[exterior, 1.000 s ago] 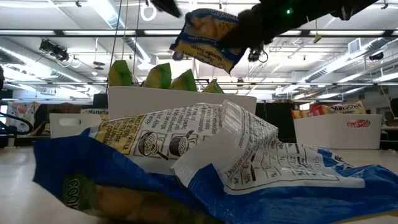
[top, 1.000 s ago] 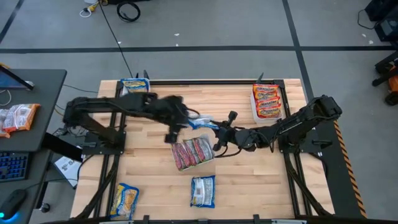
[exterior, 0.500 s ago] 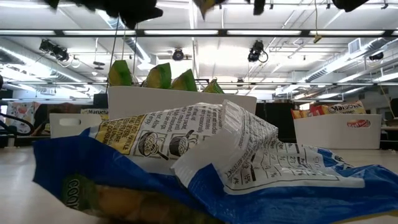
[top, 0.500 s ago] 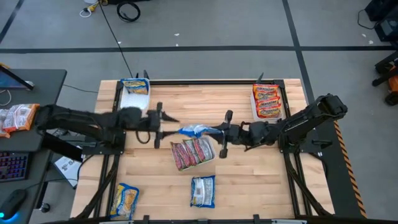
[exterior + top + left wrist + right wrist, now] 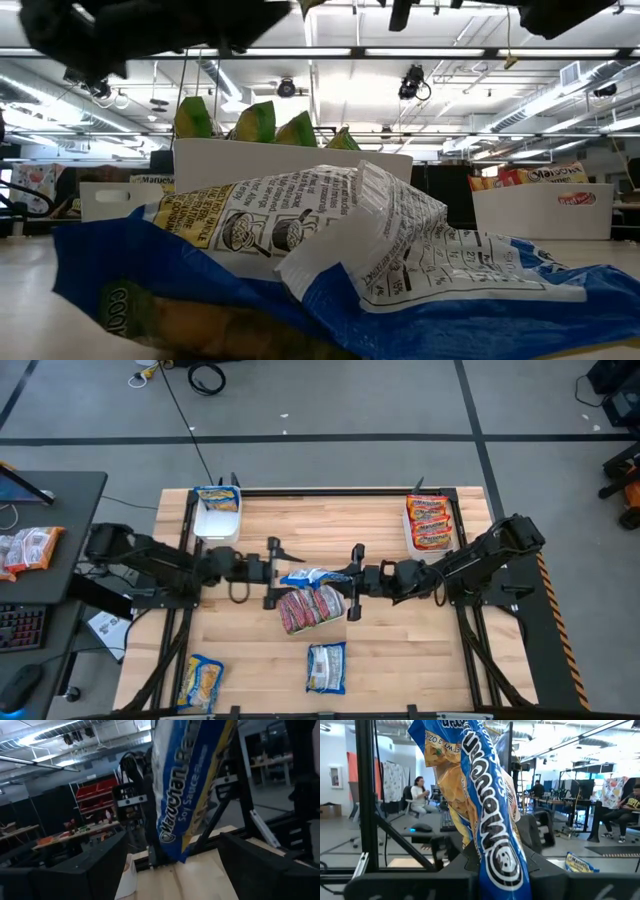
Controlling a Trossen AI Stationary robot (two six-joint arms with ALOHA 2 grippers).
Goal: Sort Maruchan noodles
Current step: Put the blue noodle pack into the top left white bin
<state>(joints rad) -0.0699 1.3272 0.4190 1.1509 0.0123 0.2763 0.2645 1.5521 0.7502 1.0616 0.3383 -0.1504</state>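
A blue-and-white Maruchan noodles packet (image 5: pixel 310 575) hangs above the table's middle, with my right gripper (image 5: pixel 340 578) shut on it. My left gripper (image 5: pixel 284 572) faces it from the left, open. Its fingers (image 5: pixel 75 870) stand wide on either side of the packet's left end (image 5: pixel 187 790) without touching. Below, red-pink packets (image 5: pixel 310 606) stand in a white tray. A blue packet (image 5: pixel 325 666) and a yellow one (image 5: pixel 200 680) lie near the front edge. The blue one fills the low view (image 5: pixel 300 290). My right gripper pinches the blue packet between its two fingers at the packet's right end (image 5: pixel 502 870). The fingers come level from the table's right side. The packet stands on edge, lifted clear of the table and of the red-pink packets below.
A white tray (image 5: pixel 216 525) at the far left holds a blue packet. A white tray (image 5: pixel 410 540) at the far right holds orange packets. Bare wood lies between the trays and along the near right. A desk (image 5: pixel 50 540) with another packet stands left of the table.
My left gripper has opened and let go of the blue packet, staying in about the same place. The packet stays in my right gripper and has shifted slightly toward the near edge.
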